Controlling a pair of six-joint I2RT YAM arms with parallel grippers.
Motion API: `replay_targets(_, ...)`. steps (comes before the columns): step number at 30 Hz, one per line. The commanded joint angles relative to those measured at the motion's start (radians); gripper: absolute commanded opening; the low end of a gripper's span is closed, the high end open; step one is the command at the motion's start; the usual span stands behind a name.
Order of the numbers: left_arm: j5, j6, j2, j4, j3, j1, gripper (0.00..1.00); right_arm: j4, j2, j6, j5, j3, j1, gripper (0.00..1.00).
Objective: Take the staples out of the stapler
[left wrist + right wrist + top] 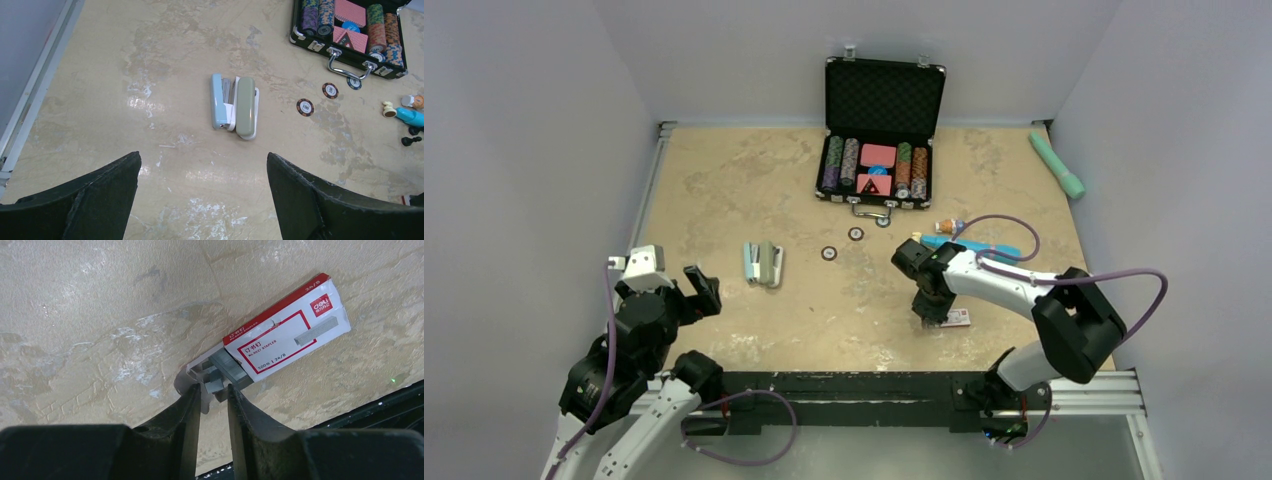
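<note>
Two staplers lie on the table's left half, a blue one beside an olive one; they also show in the left wrist view (235, 107). My left gripper (689, 295) is open and empty, held above the table short of the staplers (202, 155). My right gripper (929, 318) points down at the red-and-white staple box (285, 330), whose tray is slid out. A short strip of staples (215, 385) lies at the tray's end between my fingertips (214, 389). The jaws stand a narrow gap apart, with slight gaps either side of the strip.
An open black case of poker chips and cards (884, 150) stands at the back. Three loose chips (829, 253) lie in the middle. A blue pen (969, 245), small chess pieces and a green tube (1057, 165) are on the right. The black base rail (854, 400) runs along the near edge.
</note>
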Motion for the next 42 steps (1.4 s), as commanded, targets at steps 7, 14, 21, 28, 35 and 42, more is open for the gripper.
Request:
replay_targets(7, -0.003, 0.007, 0.01, 0.014, 0.013, 0.006, 0.99, -0.016, -0.056, -0.018, 0.007, 0.019, 0.008, 0.3)
replay_targets(14, -0.003, 0.008, 0.009, 0.014, 0.012, 0.006, 0.99, -0.039, -0.093, -0.046, 0.011, 0.113, 0.014, 0.29)
replay_targets(21, -0.002, 0.007, 0.013, 0.015, 0.012, 0.006, 0.99, 0.032, -0.115, -0.15, 0.008, 0.167, 0.008, 0.27)
replay_targets(28, 0.013, 0.014, 0.022, 0.02, 0.009, 0.006, 0.99, 0.12, -0.13, -0.238, -0.009, 0.234, -0.033, 0.28)
replay_targets(35, 0.024, 0.019, 0.037, 0.026, 0.009, 0.006, 0.99, 0.118, -0.162, -0.3, -0.033, 0.22, -0.194, 0.57)
replay_targets(42, 0.067, 0.039, 0.063, 0.038, 0.003, 0.007, 0.99, 0.11, -0.24, -0.284, -0.064, 0.125, -0.365, 0.61)
